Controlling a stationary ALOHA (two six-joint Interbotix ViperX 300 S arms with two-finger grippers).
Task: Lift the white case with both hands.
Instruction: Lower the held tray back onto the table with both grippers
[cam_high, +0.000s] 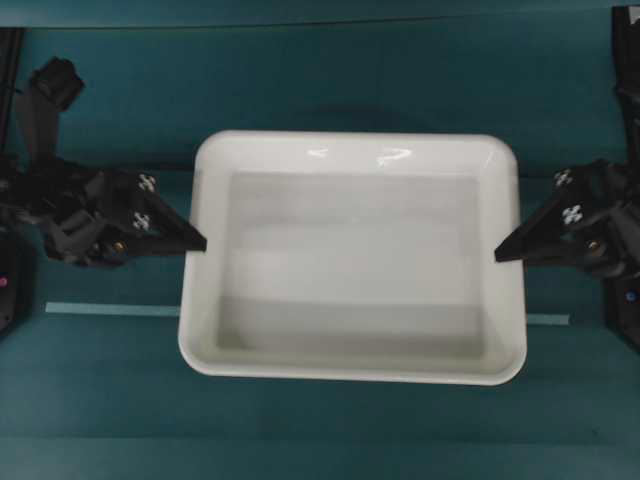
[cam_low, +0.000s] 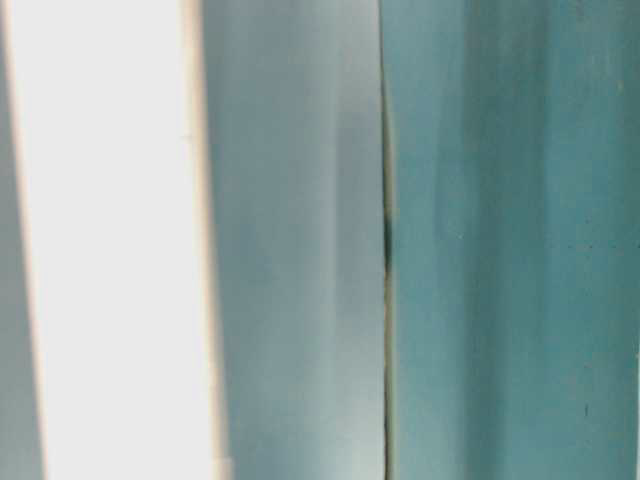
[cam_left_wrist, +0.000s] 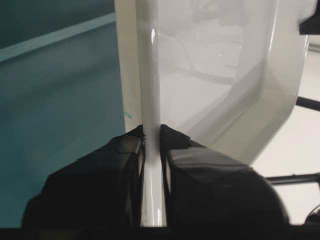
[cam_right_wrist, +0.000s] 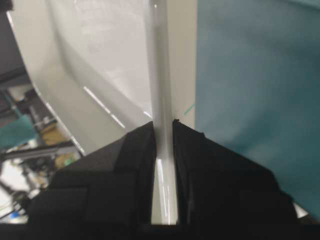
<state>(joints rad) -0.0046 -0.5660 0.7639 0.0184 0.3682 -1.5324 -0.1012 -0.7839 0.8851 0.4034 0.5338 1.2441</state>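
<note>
The white case (cam_high: 350, 255) is a large shallow tray in the middle of the overhead view. My left gripper (cam_high: 200, 243) is shut on the case's left rim, and the left wrist view shows the rim (cam_left_wrist: 151, 100) pinched between both fingers. My right gripper (cam_high: 500, 252) is shut on the right rim, and the right wrist view shows that rim (cam_right_wrist: 161, 90) clamped between its fingers. In both wrist views the teal surface lies well below the case. The table-level view shows a blurred white wall of the case (cam_low: 110, 240) close up on the left and the teal surface on the right.
A teal cloth (cam_high: 330, 80) covers the table, with a pale tape strip (cam_high: 110, 310) running left to right under the case. Arm bases stand at the far left (cam_high: 30, 110) and far right (cam_high: 625, 120) edges.
</note>
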